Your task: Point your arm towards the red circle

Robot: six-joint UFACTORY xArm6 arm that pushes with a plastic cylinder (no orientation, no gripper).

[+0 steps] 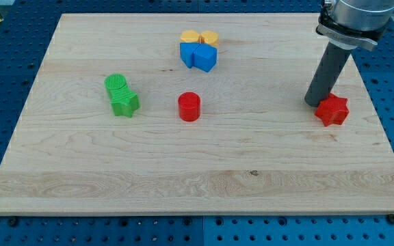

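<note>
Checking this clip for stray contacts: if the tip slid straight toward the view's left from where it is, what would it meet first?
Probably the red cylinder. My tip sits just left of the red star block, and the board between looks free, though depth is uncertain.

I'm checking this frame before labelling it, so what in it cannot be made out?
- Arm above the rod: cut off by the view's top edge.
- My tip: sits just left of the red star block; whether they touch cannot be told.
- Yellow blocks: the blue blocks in front hide their lower parts, so their shapes are unclear.
- Green blocks: pressed together, the seam is hard to read.
- The red circle shows fully.
</note>
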